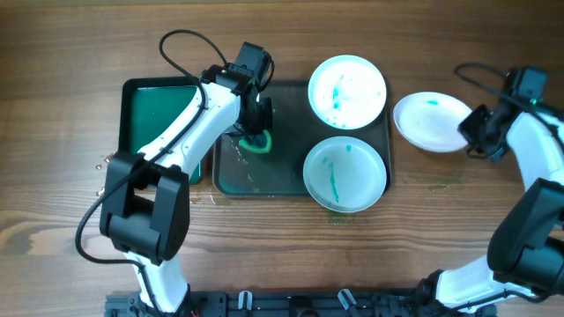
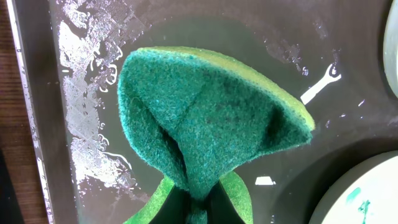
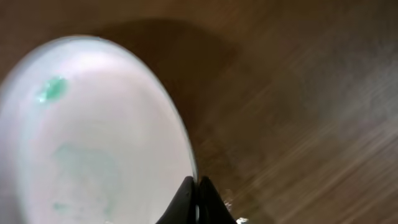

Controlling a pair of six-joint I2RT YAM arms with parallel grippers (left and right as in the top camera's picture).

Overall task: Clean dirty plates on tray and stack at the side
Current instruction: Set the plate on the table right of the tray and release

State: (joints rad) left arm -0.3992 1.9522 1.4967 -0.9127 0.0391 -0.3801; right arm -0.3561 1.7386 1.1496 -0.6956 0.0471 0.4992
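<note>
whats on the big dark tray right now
The tray holds on its right half a back plate and a front plate, both white with teal streaks. A green sponge, pinched in the left jaws, is at its wet left half. The tray floor beneath all three is covered.

A bright green tray (image 1: 157,119) is placed on the wooden table (image 1: 352,255). A green sponge (image 2: 211,124) is seen folded.

Two white plates sit on the right half of my wet, dark grey-green tray (image 1: 284,151). Both the far plate (image 1: 347,91) and the near plate (image 1: 345,173) are teal-streaked, and the near one overhangs the rim. The third plate (image 1: 430,121), teal-spotted, is over the bench (image 1: 441,229) just right of the tray, its rim pinched in my right end effector (image 3: 196,182).
</note>
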